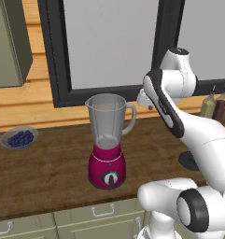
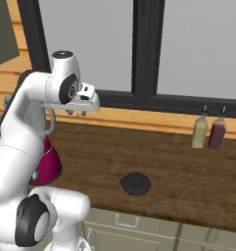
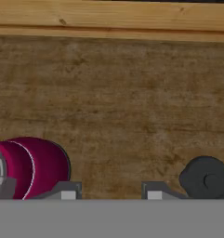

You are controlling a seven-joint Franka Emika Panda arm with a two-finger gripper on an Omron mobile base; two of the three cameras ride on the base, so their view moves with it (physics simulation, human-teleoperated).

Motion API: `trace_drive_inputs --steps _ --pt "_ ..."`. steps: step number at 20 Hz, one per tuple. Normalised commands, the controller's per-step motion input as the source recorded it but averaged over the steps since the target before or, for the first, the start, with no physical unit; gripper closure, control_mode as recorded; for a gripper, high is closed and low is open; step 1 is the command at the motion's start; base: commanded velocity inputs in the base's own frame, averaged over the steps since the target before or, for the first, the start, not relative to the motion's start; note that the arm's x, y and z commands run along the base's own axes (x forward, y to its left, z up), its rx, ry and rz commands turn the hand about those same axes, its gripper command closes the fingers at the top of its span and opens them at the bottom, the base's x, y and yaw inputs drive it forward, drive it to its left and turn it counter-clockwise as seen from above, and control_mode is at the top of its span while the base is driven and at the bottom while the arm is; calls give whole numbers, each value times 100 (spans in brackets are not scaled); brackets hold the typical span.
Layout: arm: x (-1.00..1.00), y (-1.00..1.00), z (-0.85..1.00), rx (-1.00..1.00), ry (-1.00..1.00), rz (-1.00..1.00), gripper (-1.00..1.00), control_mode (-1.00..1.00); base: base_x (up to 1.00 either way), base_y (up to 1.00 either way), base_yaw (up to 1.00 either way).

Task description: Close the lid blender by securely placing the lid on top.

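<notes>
The blender stands on the wooden counter with its clear greyish jar [image 1: 107,120] open at the top and its magenta base [image 1: 107,165] below. My arm hides most of the blender in the right base view, where part of the base [image 2: 50,166] shows. The black round lid [image 2: 135,183] lies flat on the counter to the blender's right, near the front edge; it also appears as the lid [image 3: 205,179] in the hand view. My gripper [image 2: 76,114] hangs open and empty high above the counter, between blender and lid, with the fingertips [image 3: 62,193] well apart.
A bowl of blueberries [image 1: 19,137] sits at the counter's left. Two bottles [image 2: 200,130] [image 2: 217,132] stand at the back right by the wooden ledge under the window. Drawers [image 2: 127,223] run under the counter's front edge.
</notes>
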Motion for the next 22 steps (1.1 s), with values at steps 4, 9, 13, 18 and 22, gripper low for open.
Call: trace_drive_inputs --steps 4,9,13,18,22 --pt "-14 -40 -1 11 0 -1 -100 -100 0 0 0" --pt "-38 -89 -35 2 0 -15 -100 -100 0 0 0" --pt "-12 -100 -82 1 5 -24 -100 -100 0 0 0" --pt "5 -100 -100 -1 17 -21 -100 -100 0 0 0" --pt "19 -86 -100 0 17 -9 -100 -100 0 0 0"
